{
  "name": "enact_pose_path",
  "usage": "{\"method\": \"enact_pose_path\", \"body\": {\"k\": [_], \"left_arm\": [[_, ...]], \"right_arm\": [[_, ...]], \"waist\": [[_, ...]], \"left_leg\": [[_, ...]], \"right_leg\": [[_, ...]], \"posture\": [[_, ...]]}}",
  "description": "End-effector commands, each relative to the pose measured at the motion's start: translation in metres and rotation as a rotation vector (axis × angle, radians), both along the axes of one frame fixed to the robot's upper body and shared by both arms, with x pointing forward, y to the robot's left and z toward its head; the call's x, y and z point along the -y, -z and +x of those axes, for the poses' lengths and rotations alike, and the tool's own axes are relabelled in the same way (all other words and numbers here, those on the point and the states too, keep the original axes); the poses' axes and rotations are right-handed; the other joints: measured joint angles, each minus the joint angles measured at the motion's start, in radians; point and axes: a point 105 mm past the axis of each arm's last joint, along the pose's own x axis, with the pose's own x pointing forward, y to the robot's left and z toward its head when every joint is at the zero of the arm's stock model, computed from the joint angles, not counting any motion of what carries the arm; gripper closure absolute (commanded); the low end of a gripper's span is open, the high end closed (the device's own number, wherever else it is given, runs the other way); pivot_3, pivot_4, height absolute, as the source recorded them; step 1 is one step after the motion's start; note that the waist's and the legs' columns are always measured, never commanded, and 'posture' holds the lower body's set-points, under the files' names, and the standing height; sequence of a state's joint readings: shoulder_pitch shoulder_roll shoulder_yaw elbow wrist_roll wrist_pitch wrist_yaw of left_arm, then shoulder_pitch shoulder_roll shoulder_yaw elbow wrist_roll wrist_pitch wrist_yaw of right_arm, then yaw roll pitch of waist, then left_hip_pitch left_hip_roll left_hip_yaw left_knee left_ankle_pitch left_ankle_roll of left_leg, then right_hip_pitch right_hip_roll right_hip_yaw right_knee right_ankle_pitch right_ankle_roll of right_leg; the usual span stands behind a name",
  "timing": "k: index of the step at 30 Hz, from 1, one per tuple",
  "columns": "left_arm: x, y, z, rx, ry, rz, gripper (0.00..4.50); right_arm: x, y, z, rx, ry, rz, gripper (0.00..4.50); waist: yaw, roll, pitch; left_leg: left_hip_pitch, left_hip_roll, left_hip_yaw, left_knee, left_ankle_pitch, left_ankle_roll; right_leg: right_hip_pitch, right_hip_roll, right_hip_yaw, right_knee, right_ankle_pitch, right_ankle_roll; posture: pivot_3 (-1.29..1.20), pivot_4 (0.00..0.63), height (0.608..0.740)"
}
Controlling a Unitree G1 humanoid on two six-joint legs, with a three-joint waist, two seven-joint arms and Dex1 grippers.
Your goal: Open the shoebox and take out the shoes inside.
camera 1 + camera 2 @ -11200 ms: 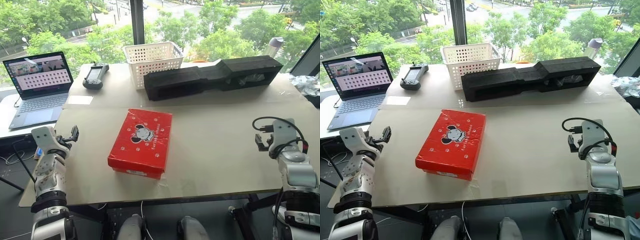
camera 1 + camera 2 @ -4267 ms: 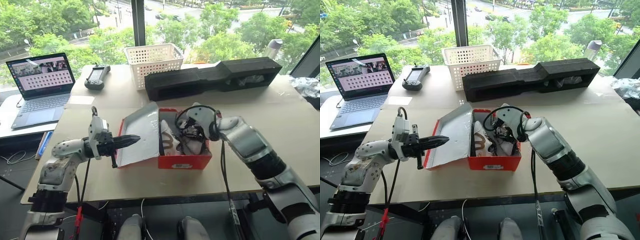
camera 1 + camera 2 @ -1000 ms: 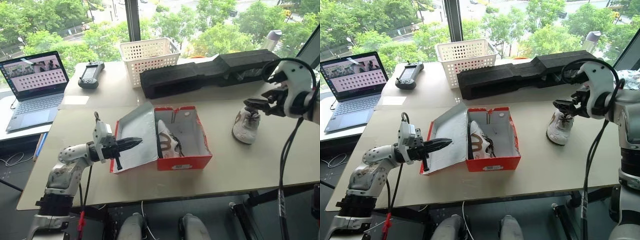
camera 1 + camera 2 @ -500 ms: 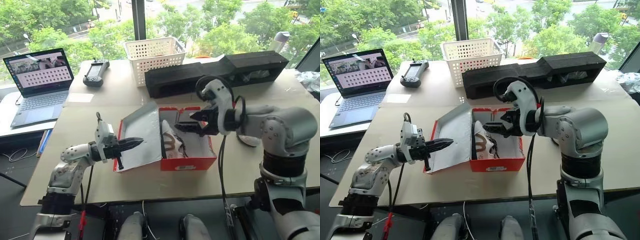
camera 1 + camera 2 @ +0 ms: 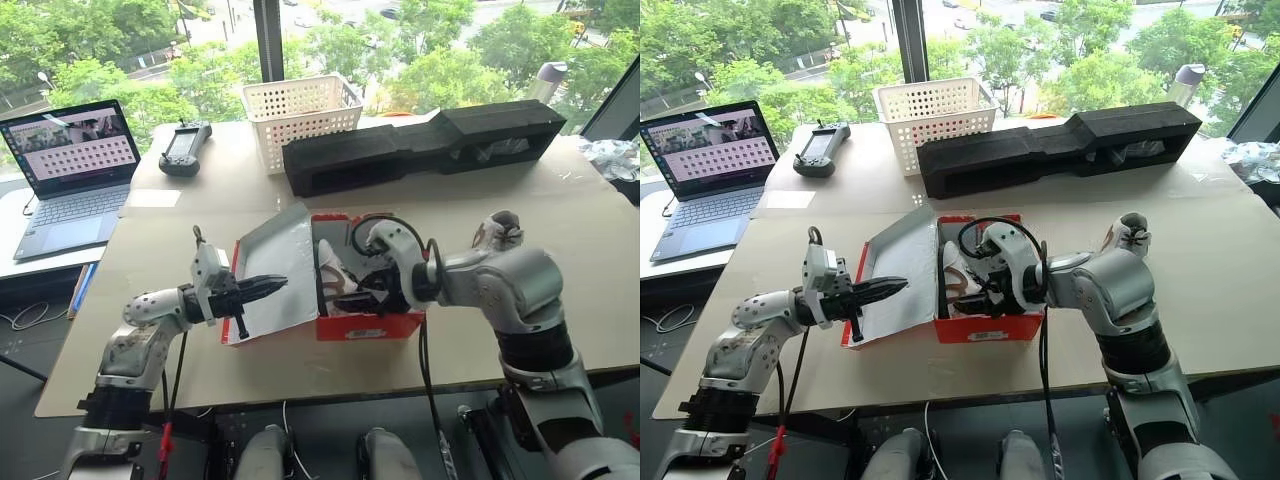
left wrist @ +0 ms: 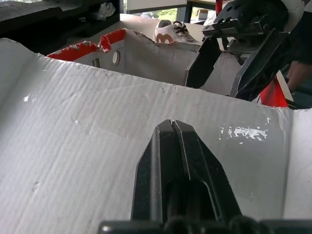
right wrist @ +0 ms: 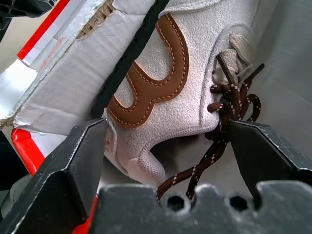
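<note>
The red shoebox (image 5: pixel 370 325) sits open near the front edge of the table (image 5: pixel 560 330), its white-lined lid (image 5: pixel 280 270) swung out toward nine o'clock and propped at a slant. The left gripper (image 5: pixel 272 284) lies against the lid's white inner face with its two black fingers pressed together, holding nothing; the box proper is just past it, toward three o'clock. The right gripper (image 5: pixel 980 298) reaches down into the box with its jaws spread wide, and in the right wrist view the shoe in the box (image 7: pixel 165 107) lies directly between the two fingers (image 7: pixel 83 156), neither finger clearly touching it. That shoe is pale suede with a brown curved emblem on its side and dark brown laces, resting against the box wall on the lid side. The other shoe (image 5: pixel 1128 232) stands on the table at about two o'clock from the box, well apart from both grippers. Beyond are a long black foam block (image 5: pixel 420 148), a white perforated basket (image 5: pixel 300 118), a handheld controller (image 5: pixel 184 150) and an open laptop (image 5: pixel 72 170). No writing on the box can be read.
</note>
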State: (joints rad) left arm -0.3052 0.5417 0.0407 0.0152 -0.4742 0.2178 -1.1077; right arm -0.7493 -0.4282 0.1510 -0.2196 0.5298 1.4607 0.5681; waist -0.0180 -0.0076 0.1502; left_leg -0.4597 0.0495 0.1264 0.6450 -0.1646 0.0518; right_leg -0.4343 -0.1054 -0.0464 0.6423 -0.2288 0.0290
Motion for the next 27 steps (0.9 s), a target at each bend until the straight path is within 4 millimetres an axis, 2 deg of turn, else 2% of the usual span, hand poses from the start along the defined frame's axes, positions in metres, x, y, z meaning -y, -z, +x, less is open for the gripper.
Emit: {"method": "enact_pose_path", "body": {"k": [1,6,8,11,13,17,23,27], "left_arm": [[0.001,-0.009,-0.001,0.045,0.003,0.005,4.50],[0.000,-0.011,0.000,0.050,-0.003,0.008,4.50],[0.000,-0.011,0.000,0.050,-0.004,0.011,4.50],[0.000,-0.011,0.000,0.050,-0.007,0.014,4.50],[0.000,-0.011,0.000,0.049,-0.008,0.014,4.50],[0.000,-0.011,0.000,0.050,-0.010,0.018,4.50],[0.000,-0.012,0.001,0.049,-0.010,0.023,4.50],[0.000,-0.012,0.001,0.050,-0.009,0.025,4.50]], "right_arm": [[-0.003,0.012,0.013,0.023,0.024,-0.027,0.05],[-0.002,0.018,0.019,0.015,0.044,-0.019,0.05],[-0.002,0.020,0.019,0.012,0.041,-0.015,0.56],[-0.002,0.021,0.018,0.008,0.034,-0.012,1.31],[-0.003,0.022,0.017,0.007,0.028,-0.008,2.04],[-0.004,0.020,0.018,0.012,0.032,-0.002,3.21],[-0.006,0.005,0.020,0.036,0.039,0.057,3.21],[-0.002,-0.028,0.018,0.090,0.017,0.122,3.21]], "waist": [[-0.001,0.000,0.000],[-0.004,0.000,0.000],[-0.004,0.000,0.000],[-0.004,0.000,0.000],[-0.001,0.000,0.000],[0.001,0.000,0.000],[0.002,0.000,0.000],[0.003,0.000,0.000]], "left_leg": [[0.001,0.000,0.000,0.000,0.000,0.000],[0.008,0.001,0.000,0.000,0.000,-0.001],[0.012,0.002,0.000,0.000,-0.004,-0.007],[0.014,0.002,0.000,0.000,-0.005,-0.008],[0.016,0.002,-0.001,0.000,-0.005,-0.008],[0.015,0.001,-0.001,0.000,-0.005,-0.009],[0.015,0.001,-0.001,-0.001,-0.005,-0.009],[0.011,0.001,-0.001,-0.001,-0.005,-0.009]], "right_leg": [[0.001,0.000,0.000,0.000,0.000,0.000],[0.008,0.000,0.000,0.000,0.000,0.000],[0.010,0.000,0.000,-0.001,-0.001,-0.003],[0.011,0.000,0.000,-0.001,-0.003,-0.005],[0.010,-0.001,0.000,-0.001,-0.003,-0.004],[0.010,-0.002,0.000,-0.002,-0.001,-0.007],[0.010,-0.002,0.000,-0.002,-0.001,-0.008],[0.009,-0.002,0.000,-0.002,-0.001,-0.008]], "posture": [[0.00,0.150,0.733],[0.00,0.150,0.733],[0.00,0.150,0.733],[0.00,0.150,0.733],[0.00,0.150,0.733],[0.00,0.150,0.733],[0.00,0.150,0.733],[0.00,0.150,0.733]]}}
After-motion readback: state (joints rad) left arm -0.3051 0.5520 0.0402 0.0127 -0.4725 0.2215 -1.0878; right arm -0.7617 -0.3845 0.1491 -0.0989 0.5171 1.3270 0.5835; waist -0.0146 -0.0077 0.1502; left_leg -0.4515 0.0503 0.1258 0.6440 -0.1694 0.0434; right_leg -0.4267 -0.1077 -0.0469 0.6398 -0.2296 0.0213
